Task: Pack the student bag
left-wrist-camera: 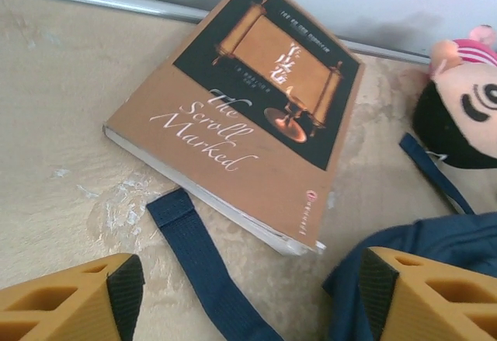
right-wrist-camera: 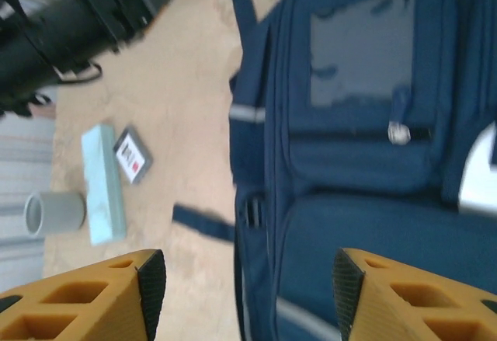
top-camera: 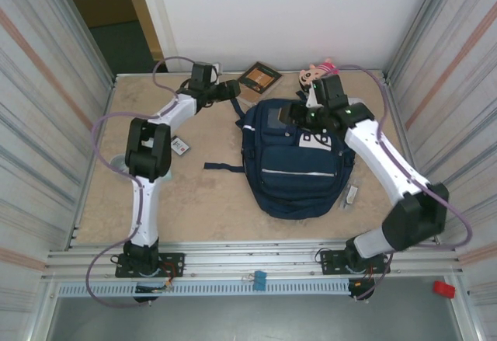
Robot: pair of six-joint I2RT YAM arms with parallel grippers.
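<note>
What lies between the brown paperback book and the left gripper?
A flat navy-blue fabric strap on the beige tabletop, shown in the left wrist view.

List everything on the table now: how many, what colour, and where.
student bag: one, navy blue, middle of the table
book: one, brown and black, far edge
doll: one, black hair, pink shirt, right of book
cup: one, grey, left side
box: one, pale green, beside cup
card: one, black, white, red, beside box
left gripper: one, orange, open, near book
right gripper: one, orange, open, above student bag
</note>
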